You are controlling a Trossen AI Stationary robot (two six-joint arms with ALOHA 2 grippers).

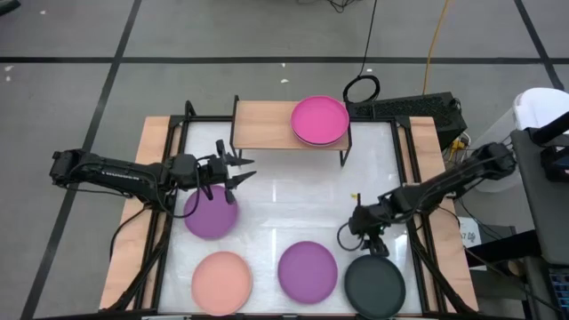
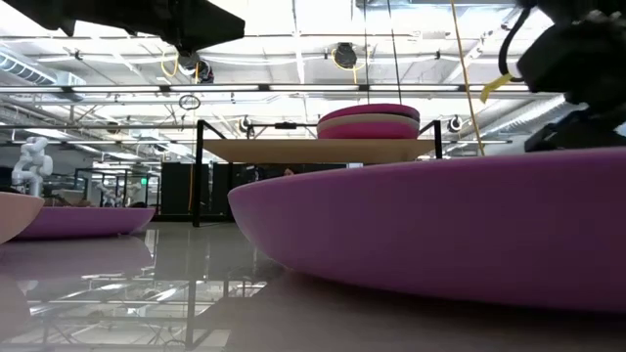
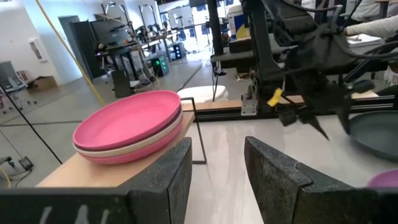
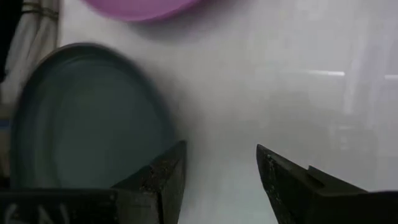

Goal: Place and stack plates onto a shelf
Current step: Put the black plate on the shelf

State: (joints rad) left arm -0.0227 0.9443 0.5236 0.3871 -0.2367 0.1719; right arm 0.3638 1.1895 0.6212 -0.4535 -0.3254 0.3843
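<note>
A magenta pink plate (image 1: 320, 120) tops a short stack on the right half of the shelf (image 1: 262, 124), at twelve o'clock on the table (image 1: 293, 200), with a cream plate (image 3: 149, 144) showing beneath it in the left wrist view; the shelf's left half lies bare. Four plates wait on the table: a purple plate (image 1: 211, 213) at nine o'clock, a peach plate (image 1: 221, 282) at seven, a second purple plate (image 1: 308, 271) at six and a black plate (image 1: 374, 284) at five. All are round, shallow and matte, alike in size. The left gripper (image 1: 233, 172) hangs high above the table, just beyond the far edge of the nine-o'clock purple plate, fingers spread and holding nothing. The right gripper (image 1: 364, 233) hovers just beyond the black plate's rim, also parted and empty. The work appears to sit between placements, with each arm near a candidate plate. The next move likely calls for lowering one finger under a rim, pinching the thin edge firmly, then lifting level so the plate clears the shelf's front edge
</note>
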